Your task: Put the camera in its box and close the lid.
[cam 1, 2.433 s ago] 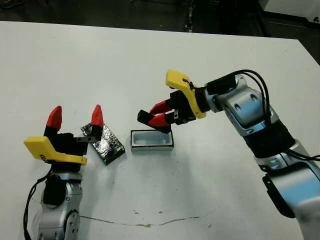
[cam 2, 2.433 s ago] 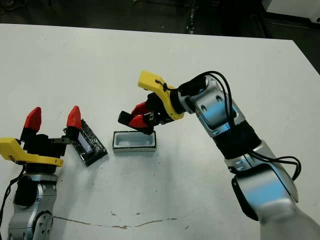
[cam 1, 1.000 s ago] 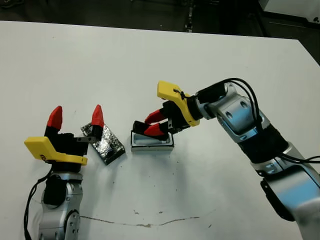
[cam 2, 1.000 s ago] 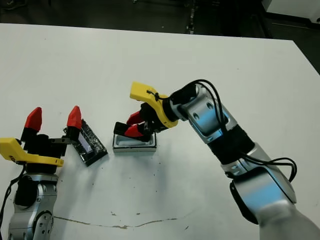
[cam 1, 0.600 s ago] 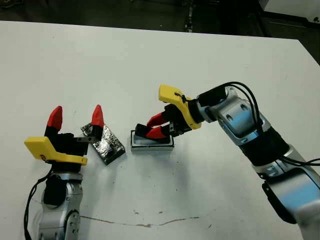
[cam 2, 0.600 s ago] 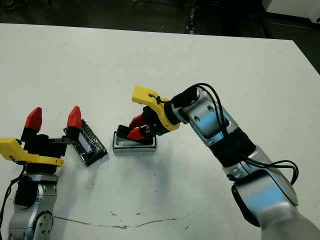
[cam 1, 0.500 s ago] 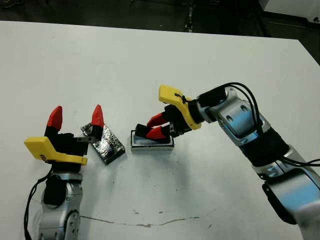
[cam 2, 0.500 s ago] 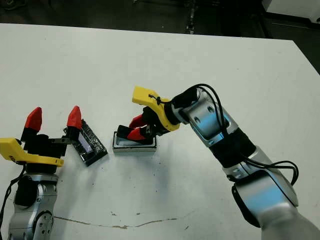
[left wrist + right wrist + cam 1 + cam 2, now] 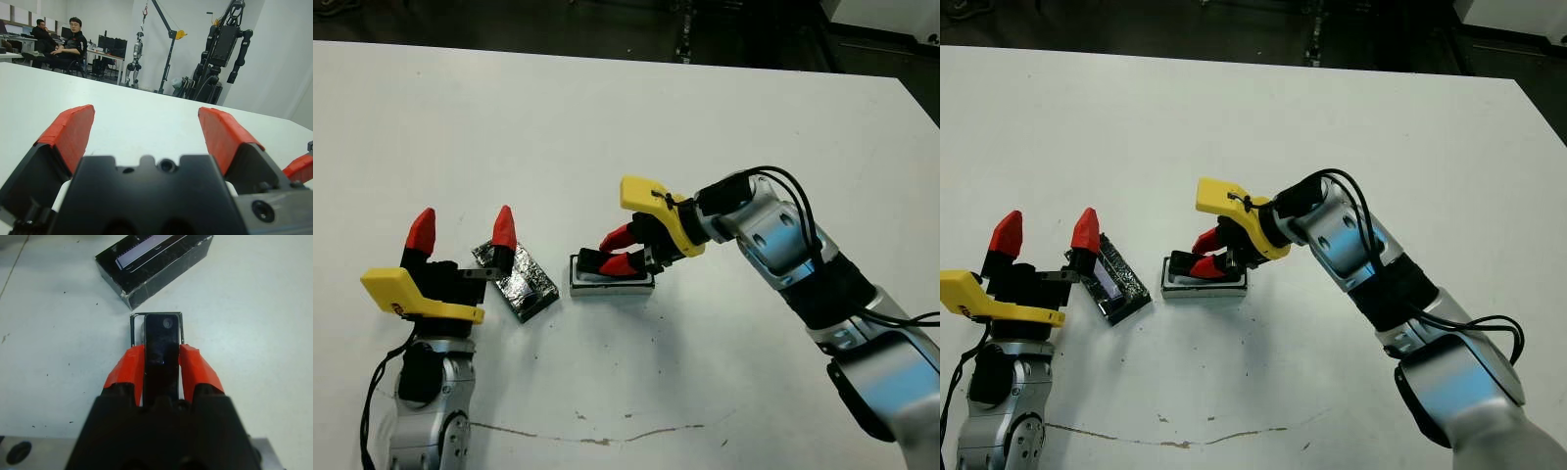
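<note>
Scuffs and a thin brown crack line mark the near part of the matte white table (image 9: pixel 636 117). Just beyond, at the near left, the left gripper (image 9: pixel 462 231) stands with its two red, wedge-shaped fingers spread wide, holding nothing. Immediately right of it lies the lid (image 9: pixel 516 281), a flat black rectangle with a crinkled, silvery foil surface, turned at an angle on the table. Right of the lid, close but apart, sits the box (image 9: pixel 611 284), a shallow rectangular tray with pale outer walls and a black rim. Over the box, the right gripper (image 9: pixel 614 251) reaches in from the right, its red fingers pinched against the long sides of the camera (image 9: pixel 161 346), a smooth, glossy black bar with a small round lens near its free end. The bar lies lengthwise within the tray's rim, its free end near the left wall; whether it rests on the lining cannot be told.
</note>
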Available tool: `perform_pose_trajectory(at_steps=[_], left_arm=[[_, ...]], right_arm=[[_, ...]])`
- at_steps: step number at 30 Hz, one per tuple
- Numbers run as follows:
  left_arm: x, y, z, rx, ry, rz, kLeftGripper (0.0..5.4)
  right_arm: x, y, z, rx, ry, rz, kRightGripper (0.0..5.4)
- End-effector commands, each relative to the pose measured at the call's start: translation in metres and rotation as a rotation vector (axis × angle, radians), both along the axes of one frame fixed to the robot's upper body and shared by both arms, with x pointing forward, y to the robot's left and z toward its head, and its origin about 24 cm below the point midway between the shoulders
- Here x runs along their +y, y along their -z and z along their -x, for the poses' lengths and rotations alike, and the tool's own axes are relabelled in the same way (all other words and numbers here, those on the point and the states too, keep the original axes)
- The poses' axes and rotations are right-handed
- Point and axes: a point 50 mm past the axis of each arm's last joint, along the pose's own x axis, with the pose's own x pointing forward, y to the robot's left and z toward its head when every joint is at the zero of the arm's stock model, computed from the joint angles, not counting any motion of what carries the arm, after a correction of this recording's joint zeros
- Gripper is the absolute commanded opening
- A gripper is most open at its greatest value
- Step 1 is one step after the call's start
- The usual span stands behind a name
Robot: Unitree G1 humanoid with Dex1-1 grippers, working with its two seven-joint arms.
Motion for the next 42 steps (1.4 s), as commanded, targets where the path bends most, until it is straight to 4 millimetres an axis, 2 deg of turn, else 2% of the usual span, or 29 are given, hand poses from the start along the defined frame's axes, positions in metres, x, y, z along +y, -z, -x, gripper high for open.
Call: perform_pose_trajectory(at_steps=[1, 16, 22, 28, 40, 42], left_arm=[[0.001, 0.003, 0.002, 0.02, -0.009, -0.005, 5.4], [0.001, 0.004, 0.003, 0.024, -0.01, 0.0, 5.4], [0.001, 0.005, 0.003, 0.02, -0.001, 0.0, 5.4], [0.001, 0.005, 0.003, 0.023, -0.004, -0.004, 5.4], [0.0, 0.005, 0.002, 0.024, -0.002, -0.007, 5.4], [0.0, 0.004, 0.002, 0.023, -0.004, -0.005, 5.4]], right_arm=[[-0.011, 0.01, -0.002, 0.029, 0.03, 0.058, 1.7], [-0.012, 0.011, 0.001, 0.016, 0.02, 0.06, 1.7], [-0.012, 0.006, -0.002, -0.091, -0.087, 0.029, 2.6], [-0.014, -0.003, -0.004, -0.141, -0.114, -0.013, 3.49], [-0.03, -0.028, -0.005, -0.172, -0.064, -0.119, 5.34], [-0.037, -0.031, -0.005, -0.17, -0.018, -0.169, 5.39]])
